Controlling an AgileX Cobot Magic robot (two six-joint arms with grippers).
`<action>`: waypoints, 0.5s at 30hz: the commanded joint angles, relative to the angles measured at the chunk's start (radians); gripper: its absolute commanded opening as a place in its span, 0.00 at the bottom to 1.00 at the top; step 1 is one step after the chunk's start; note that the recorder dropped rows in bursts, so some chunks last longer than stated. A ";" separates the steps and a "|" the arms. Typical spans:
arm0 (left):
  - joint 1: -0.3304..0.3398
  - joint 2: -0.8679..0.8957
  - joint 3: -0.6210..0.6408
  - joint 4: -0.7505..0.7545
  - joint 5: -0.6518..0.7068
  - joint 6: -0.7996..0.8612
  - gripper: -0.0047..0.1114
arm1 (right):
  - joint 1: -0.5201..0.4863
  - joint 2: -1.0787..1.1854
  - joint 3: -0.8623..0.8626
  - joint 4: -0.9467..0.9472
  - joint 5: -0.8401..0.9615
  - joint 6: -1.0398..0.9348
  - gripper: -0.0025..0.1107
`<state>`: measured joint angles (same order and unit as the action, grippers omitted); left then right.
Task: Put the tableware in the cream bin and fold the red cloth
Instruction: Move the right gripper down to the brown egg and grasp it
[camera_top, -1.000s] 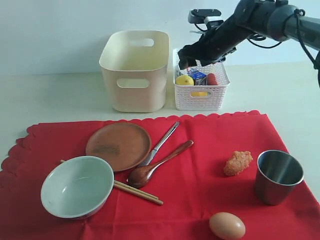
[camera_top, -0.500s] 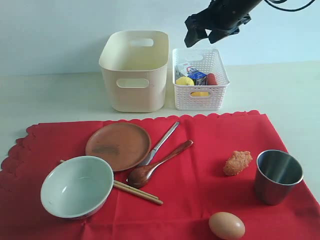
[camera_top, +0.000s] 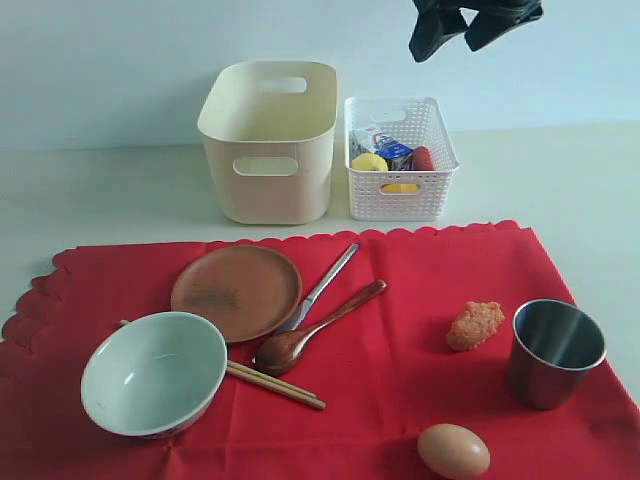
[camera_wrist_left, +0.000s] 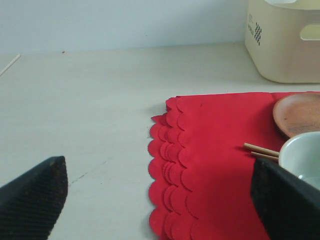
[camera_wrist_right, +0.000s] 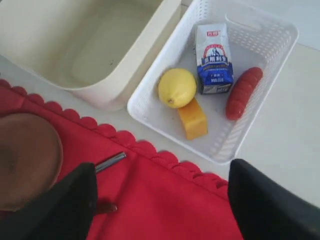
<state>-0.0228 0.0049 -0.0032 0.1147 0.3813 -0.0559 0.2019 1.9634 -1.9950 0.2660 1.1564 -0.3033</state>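
The red cloth (camera_top: 400, 340) lies spread on the table, and on it rest the pale bowl (camera_top: 153, 372), brown plate (camera_top: 236, 291), wooden spoon (camera_top: 315, 327), slim metal utensil (camera_top: 322, 286), chopsticks (camera_top: 280, 385) and steel cup (camera_top: 555, 351). The cream bin (camera_top: 268, 140) stands behind it and holds nothing. My right gripper (camera_top: 473, 25) hangs open high above the white basket, empty. In its wrist view the right gripper (camera_wrist_right: 162, 210) looks down on the cloth edge (camera_wrist_right: 165, 190). My left gripper (camera_wrist_left: 160, 200) is open over the cloth's scalloped edge (camera_wrist_left: 170, 165), out of the exterior view.
A white perforated basket (camera_top: 435, 190) beside the bin holds a lemon (camera_wrist_right: 177, 87), milk carton (camera_wrist_right: 214, 59), sausage (camera_wrist_right: 243, 93) and orange block (camera_wrist_right: 193, 118). A fried piece (camera_top: 476, 325) and an egg (camera_top: 454, 451) lie on the cloth near the cup.
My right arm has risen from just over the basket up and to the right, to the top edge of the exterior view. Nothing on the table has moved.
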 joint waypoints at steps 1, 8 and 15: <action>0.003 -0.005 0.003 0.002 -0.011 0.001 0.85 | 0.002 -0.119 0.147 -0.002 -0.052 -0.035 0.64; 0.003 -0.005 0.003 0.002 -0.011 0.001 0.85 | 0.008 -0.317 0.403 0.096 -0.071 -0.186 0.64; 0.003 -0.005 0.003 0.002 -0.011 0.001 0.85 | 0.086 -0.507 0.620 0.109 -0.070 -0.279 0.61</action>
<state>-0.0228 0.0049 -0.0032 0.1147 0.3813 -0.0559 0.2572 1.5227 -1.4399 0.3656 1.0974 -0.5413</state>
